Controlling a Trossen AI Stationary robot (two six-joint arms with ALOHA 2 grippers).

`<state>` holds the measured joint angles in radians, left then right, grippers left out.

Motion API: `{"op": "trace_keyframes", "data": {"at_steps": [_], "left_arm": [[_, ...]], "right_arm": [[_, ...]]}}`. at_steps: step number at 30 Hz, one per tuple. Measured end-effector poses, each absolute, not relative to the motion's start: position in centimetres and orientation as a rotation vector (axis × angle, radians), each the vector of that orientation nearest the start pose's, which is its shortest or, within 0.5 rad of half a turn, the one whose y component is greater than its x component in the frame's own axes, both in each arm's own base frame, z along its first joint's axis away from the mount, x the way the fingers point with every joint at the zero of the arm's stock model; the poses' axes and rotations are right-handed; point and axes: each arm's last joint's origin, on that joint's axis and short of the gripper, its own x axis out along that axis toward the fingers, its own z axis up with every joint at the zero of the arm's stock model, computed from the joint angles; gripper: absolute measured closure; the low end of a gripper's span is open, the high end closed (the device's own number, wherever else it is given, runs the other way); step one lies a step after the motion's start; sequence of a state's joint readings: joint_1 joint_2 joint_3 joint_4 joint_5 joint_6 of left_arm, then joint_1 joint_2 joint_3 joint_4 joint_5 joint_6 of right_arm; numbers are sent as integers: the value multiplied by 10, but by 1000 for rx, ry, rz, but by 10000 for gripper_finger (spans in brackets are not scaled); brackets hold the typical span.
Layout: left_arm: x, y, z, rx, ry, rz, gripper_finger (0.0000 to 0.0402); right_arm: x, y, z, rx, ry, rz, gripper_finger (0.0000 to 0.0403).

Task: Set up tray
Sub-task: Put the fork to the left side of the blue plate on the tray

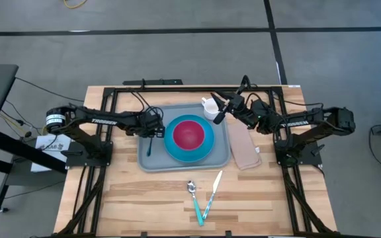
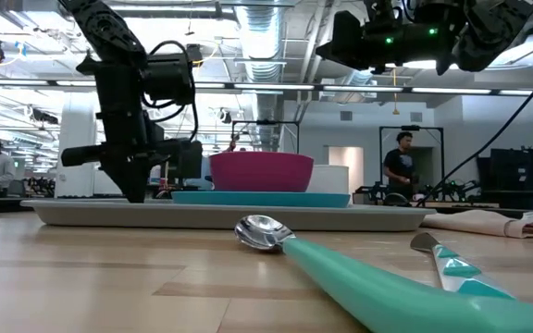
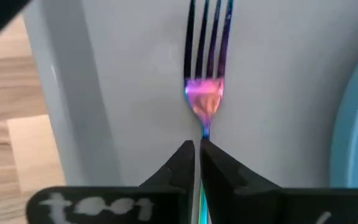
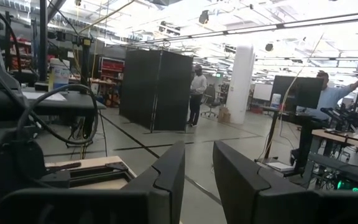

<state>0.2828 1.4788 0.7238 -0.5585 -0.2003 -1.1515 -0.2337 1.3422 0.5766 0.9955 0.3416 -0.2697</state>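
The grey-blue tray (image 1: 152, 160) lies in the middle of the table. It carries a round blue plate (image 1: 207, 147) with a magenta bowl (image 1: 189, 133), and a white cup (image 1: 210, 106) stands at its far right corner. My left gripper (image 1: 152, 131) is low over the tray's left part, shut just above a dark iridescent fork (image 3: 207, 62). My right gripper (image 1: 219, 116) hangs raised beside the cup with its fingers (image 4: 166, 174) slightly apart, and nothing is between them. In the low view the left arm (image 2: 128, 139) reaches down to the tray (image 2: 91, 213). My left gripper (image 3: 196, 144) is over the fork's neck (image 3: 205, 129), just behind the tines, with nothing between its two fingertips. It comes from above, slanting, with the fingers along the fork. The tines (image 3: 209, 37) point ahead over the tray's bare floor (image 3: 135, 74); whether they touch it I cannot tell.
A beige folded napkin (image 1: 245, 149) lies on the table against the tray's right side. A teal-handled spoon (image 1: 194, 197) and knife (image 1: 213, 192) lie on the wood near the table's near edge. Bare wood lies to the tray's left.
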Motion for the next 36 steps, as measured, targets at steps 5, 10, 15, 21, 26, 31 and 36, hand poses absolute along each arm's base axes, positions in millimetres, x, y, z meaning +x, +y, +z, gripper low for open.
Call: {"op": "trace_keyframes", "data": {"at_steps": [5, 10, 15, 21, 26, 31, 36], "left_arm": [[228, 64, 149, -961, 964, 1131, 400], [229, 58, 149, -942, 959, 1135, 401], [230, 55, 149, -923, 930, 1161, 401], [231, 54, 146, -923, 926, 1176, 401], [234, 54, 138, -919, 947, 1183, 401], [239, 55, 134, -913, 938, 1174, 402], [244, 52, 134, -918, 907, 1141, 402]], "right_arm": [[261, -72, 256, -249, -154, -600, 324], [261, -72, 256, -248, -154, -600, 324], [261, -72, 256, -248, -154, -600, 324], [261, -72, 256, -248, -154, -600, 324], [261, -72, 256, -248, -154, -599, 324], [262, -71, 256, -248, -155, -593, 324], [262, -71, 256, -248, -154, -593, 324]]}}
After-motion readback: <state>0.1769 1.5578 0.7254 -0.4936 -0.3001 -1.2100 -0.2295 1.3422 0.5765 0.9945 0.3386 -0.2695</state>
